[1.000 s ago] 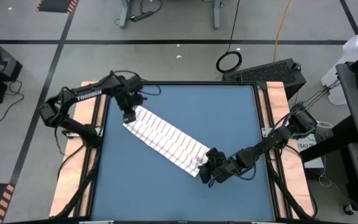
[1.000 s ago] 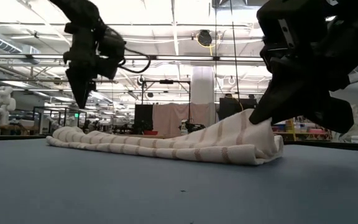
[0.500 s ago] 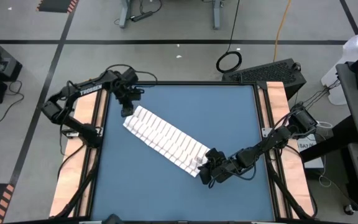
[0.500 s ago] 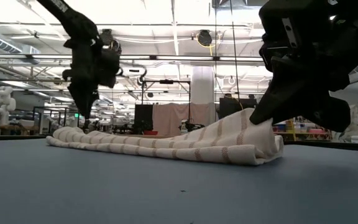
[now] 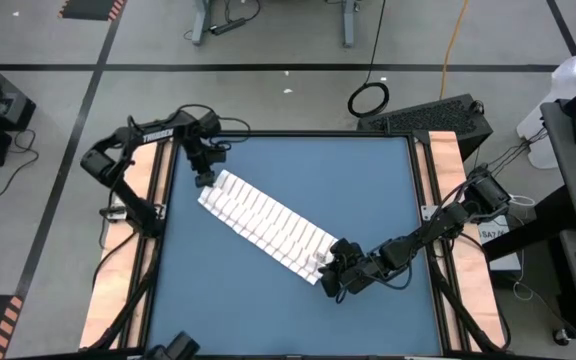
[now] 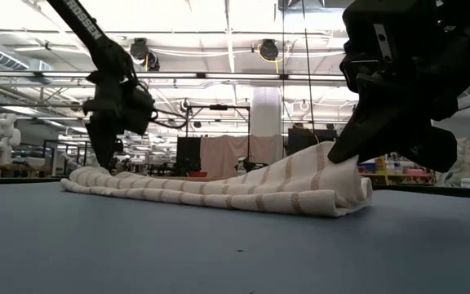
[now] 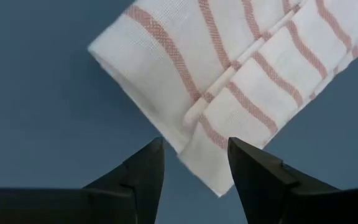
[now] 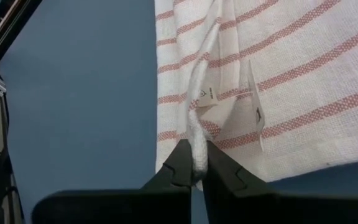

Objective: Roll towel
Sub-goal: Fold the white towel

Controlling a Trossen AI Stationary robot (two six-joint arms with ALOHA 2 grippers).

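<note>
The towel [image 5: 268, 225], white with narrow reddish stripes, lies folded into a long strip on the blue table, running from the far left to the near right. My left gripper [image 7: 194, 146] is open, low over the towel's far-left end [image 5: 213, 190]. Its fingers stand on either side of that end's corner; I cannot tell whether they touch it. My right gripper [image 8: 196, 168] is shut on the towel's near-right end [image 5: 320, 262]. In the low view the left gripper [image 6: 104, 163] shows on the left and the right gripper [image 6: 337, 155] on the right. My right gripper pinches a bunched ridge of cloth [image 8: 197, 152] at the towel's near-right end between its two fingers, several layers gathered. The fingers slant down from the table's right side. That end [image 6: 325, 163] is raised a little; the rest of the strip lies on the table.
Bare blue tabletop [image 5: 368, 180] lies at the far right and at the near left [image 5: 218, 300]. Wooden rails [image 5: 128, 250] run along the table's left and right sides.
My left gripper has come down toward the towel's far-left end and shifted slightly toward the far edge. The towel and my right gripper have kept still.
</note>
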